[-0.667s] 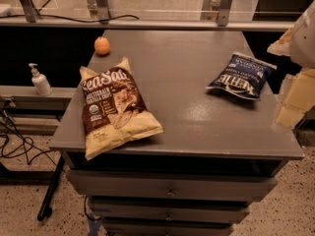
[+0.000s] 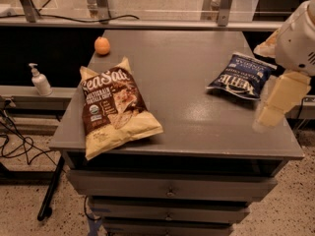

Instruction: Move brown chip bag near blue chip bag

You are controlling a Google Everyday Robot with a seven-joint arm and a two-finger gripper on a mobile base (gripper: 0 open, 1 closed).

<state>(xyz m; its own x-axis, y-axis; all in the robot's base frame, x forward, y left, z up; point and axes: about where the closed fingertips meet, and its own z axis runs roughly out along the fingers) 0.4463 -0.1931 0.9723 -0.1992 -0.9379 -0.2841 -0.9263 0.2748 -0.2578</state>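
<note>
The brown chip bag [image 2: 114,110] lies flat on the left front part of the grey table [image 2: 187,117], its "Sea Salt" panel facing up and cream corners showing. The blue chip bag [image 2: 242,76] lies on the right side of the table, well apart from the brown bag. My gripper [image 2: 275,104] hangs at the table's right edge, just in front of and to the right of the blue bag, below the white arm housing [image 2: 301,38]. It holds nothing that I can see. It is far from the brown bag.
An orange fruit [image 2: 102,45] sits at the table's back left. A soap dispenser [image 2: 39,79] stands on a low ledge left of the table. Drawers [image 2: 170,191] run below the front edge. Cables lie on the floor at left.
My gripper has shifted slightly left, toward the table's right edge. Both bags and the orange have not moved.
</note>
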